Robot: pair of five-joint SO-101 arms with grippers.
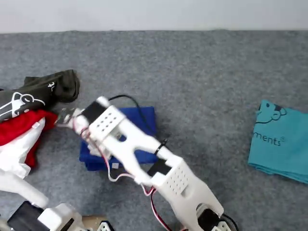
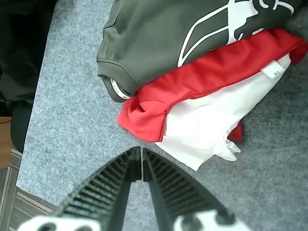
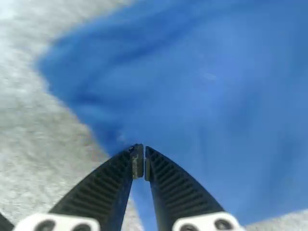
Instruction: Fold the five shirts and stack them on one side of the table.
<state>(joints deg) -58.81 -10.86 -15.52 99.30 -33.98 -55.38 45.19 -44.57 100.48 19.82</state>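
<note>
Right pincer [image 3: 139, 162], clenched like the left pincer [image 2: 142, 162], is pictured over the blue shirt [image 3: 207, 96], whose folds could be dragged loose.

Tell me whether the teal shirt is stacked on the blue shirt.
No: the teal shirt lies alone near the right edge of the table, well apart from the blue shirt.

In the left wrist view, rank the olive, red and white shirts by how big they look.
1. Largest by far: olive shirt.
2-3. The red shirt and white shirt look about alike. Each is partly covered in the pile, so I won't rank them.
</note>
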